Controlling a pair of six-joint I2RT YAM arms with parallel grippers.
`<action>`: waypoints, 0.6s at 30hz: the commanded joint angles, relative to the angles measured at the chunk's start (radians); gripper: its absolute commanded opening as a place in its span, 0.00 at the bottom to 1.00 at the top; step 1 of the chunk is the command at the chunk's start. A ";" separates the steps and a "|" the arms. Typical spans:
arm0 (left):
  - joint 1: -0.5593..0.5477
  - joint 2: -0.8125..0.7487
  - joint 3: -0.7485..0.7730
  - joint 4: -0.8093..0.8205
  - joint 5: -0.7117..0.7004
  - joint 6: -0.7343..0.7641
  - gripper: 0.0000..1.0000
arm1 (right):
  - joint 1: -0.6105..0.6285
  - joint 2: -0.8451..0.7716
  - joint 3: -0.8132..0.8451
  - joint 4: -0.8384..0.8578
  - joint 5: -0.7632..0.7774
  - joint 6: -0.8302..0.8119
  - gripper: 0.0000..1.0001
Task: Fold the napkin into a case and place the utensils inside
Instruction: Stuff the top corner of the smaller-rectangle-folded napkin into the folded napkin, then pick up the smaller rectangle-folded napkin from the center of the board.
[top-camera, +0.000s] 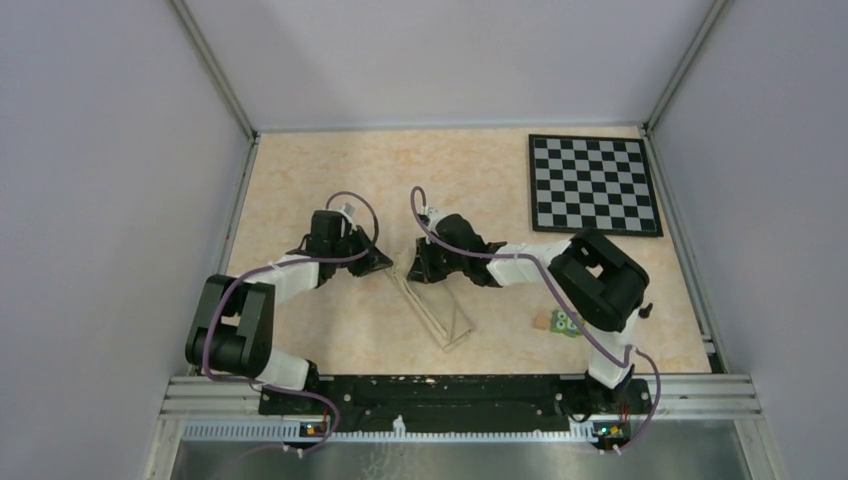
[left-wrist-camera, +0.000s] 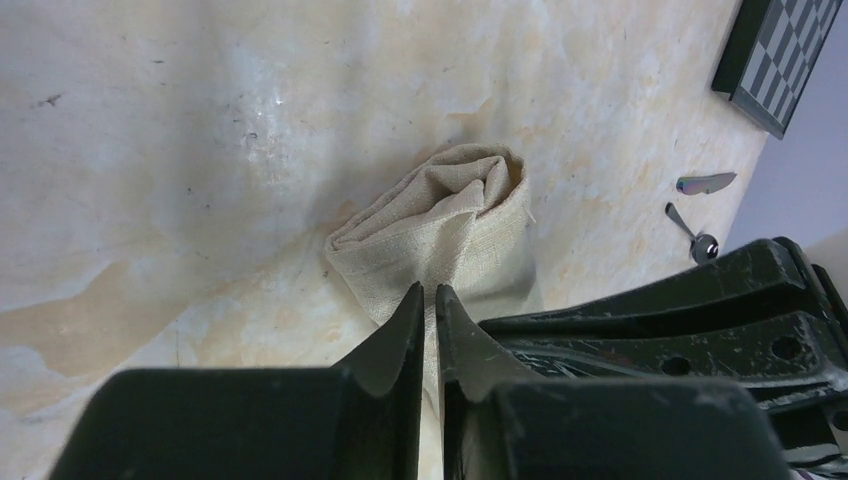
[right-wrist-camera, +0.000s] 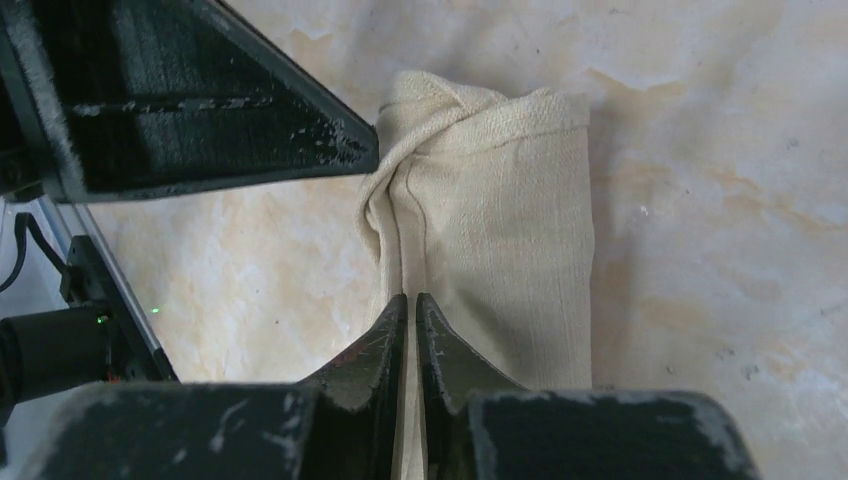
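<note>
The napkin (top-camera: 440, 310) lies folded into a narrow beige-cream bundle that runs diagonally on the tabletop between the arms. Both grippers meet at its far end. My left gripper (top-camera: 383, 262) (left-wrist-camera: 428, 290) is shut on a pinched ridge of the napkin (left-wrist-camera: 440, 215). My right gripper (top-camera: 415, 272) (right-wrist-camera: 411, 298) is shut on a lengthwise fold of the napkin (right-wrist-camera: 500, 230). In the left wrist view two utensils lie on the table to the right: a purple-blue blade (left-wrist-camera: 705, 182) and a dark spoon (left-wrist-camera: 693, 233). The arms hide the utensils in the top view.
A black-and-white chessboard (top-camera: 593, 183) (left-wrist-camera: 780, 50) lies at the back right. A small green block with white dots (top-camera: 563, 323) sits near the right arm's base. The left gripper's black body (right-wrist-camera: 200, 100) hangs close over the napkin's end in the right wrist view.
</note>
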 joint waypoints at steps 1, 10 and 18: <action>0.005 0.006 0.044 0.053 0.031 0.017 0.12 | 0.003 0.066 0.083 0.056 -0.013 0.015 0.07; 0.006 0.005 0.042 0.030 0.016 0.035 0.14 | 0.004 0.115 0.150 0.060 -0.026 0.023 0.10; 0.006 -0.031 0.040 0.007 -0.009 0.055 0.14 | 0.004 0.089 0.160 0.032 -0.014 0.008 0.16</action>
